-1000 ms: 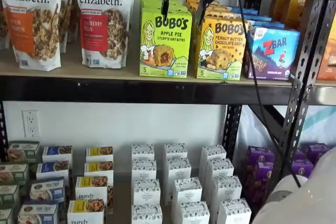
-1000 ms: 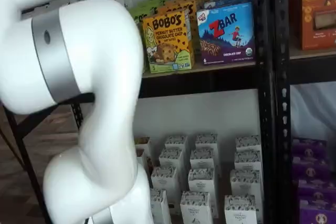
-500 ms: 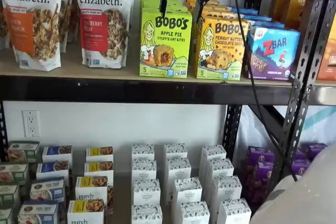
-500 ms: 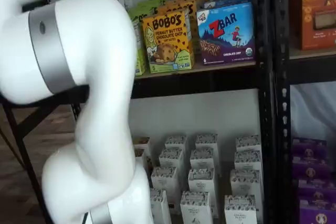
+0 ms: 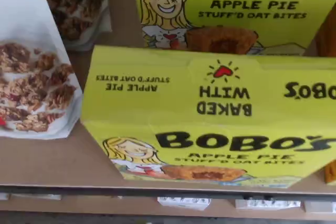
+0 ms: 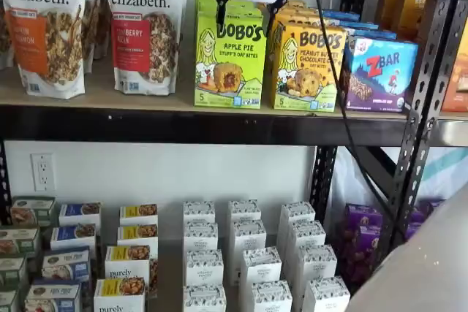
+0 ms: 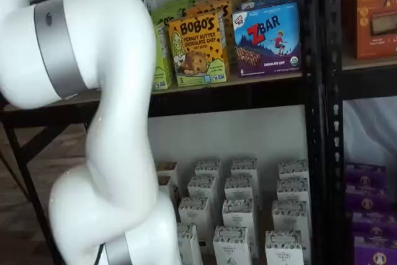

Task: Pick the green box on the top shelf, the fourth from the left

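The lime-green Bobo's Apple Pie box (image 6: 230, 60) stands at the front of a row on the tan top shelf (image 6: 102, 96). My gripper (image 6: 245, 20) hangs at the box's top edge, white body above it. Its two black fingers are spread wide, one near each upper corner of the box, so it is open and holds nothing. The wrist view looks down on the box's top face (image 5: 210, 93), with a second green box (image 5: 226, 3) behind it. In a shelf view my white arm (image 7: 93, 91) hides the gripper, and only a sliver of the green box (image 7: 162, 48) shows.
Purely Elizabeth granola bags (image 6: 146, 27) stand left of the green box. A yellow-orange Bobo's peanut butter box (image 6: 307, 67) and a blue ZBar box (image 6: 380, 71) stand to its right. Small white boxes (image 6: 248, 261) fill the lower level. A black cable (image 6: 329, 56) hangs by the steel upright (image 6: 424, 107).
My gripper has shifted left, from over the gap between the two Bobo's boxes to over the right part of the green box. The arm has moved with it. No box has moved.
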You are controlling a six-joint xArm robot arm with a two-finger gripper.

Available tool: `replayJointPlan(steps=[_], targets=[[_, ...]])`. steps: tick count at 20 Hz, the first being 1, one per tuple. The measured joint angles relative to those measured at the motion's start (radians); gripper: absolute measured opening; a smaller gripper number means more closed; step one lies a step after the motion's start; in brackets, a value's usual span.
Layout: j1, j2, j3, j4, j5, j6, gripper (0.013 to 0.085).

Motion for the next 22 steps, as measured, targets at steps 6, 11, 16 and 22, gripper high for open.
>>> replayJointPlan(steps=[6,11,16,22], targets=[[-0.019,0.019,0.002,-0.004,-0.021,-0.014,0.0850],[-0.022,0.029,-0.005,-0.010,-0.013,-0.016,0.0850],[-0.024,0.023,-0.006,-0.013,-0.010,-0.018,0.0850],[-0.031,0.009,-0.006,-0.005,-0.008,-0.028,0.0850]])
